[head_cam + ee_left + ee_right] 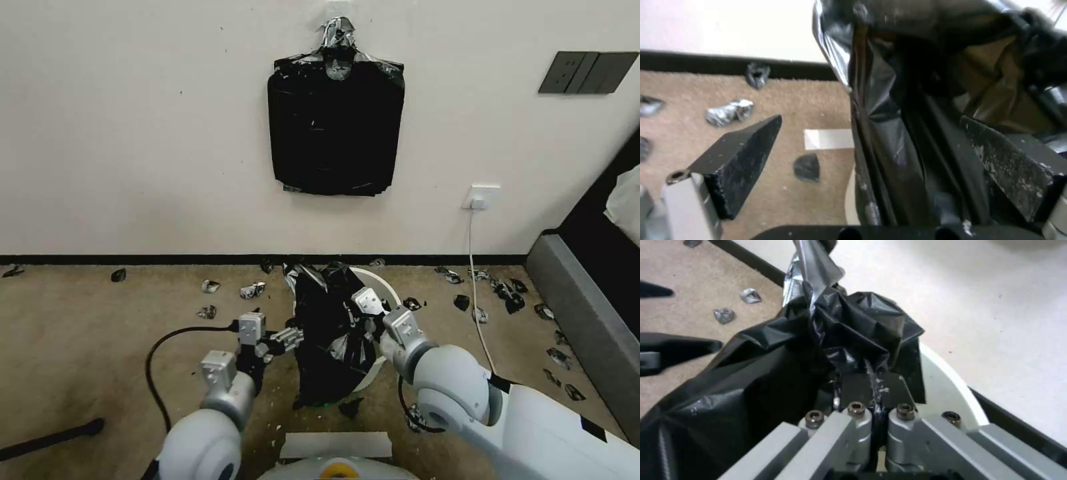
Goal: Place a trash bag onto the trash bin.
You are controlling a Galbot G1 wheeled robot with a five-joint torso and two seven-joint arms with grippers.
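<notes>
Head view: crinkly glossy black trash bag (330, 327) draped over white trash bin (389, 288).

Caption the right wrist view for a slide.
Right gripper shut on the crumpled black bag, holding it over the white bin rim.

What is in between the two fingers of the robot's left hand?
The left wrist view shows the left gripper open, with a fold of the trash bag hanging between its fingers. Bare carpet with scraps fills the remaining gap.
</notes>
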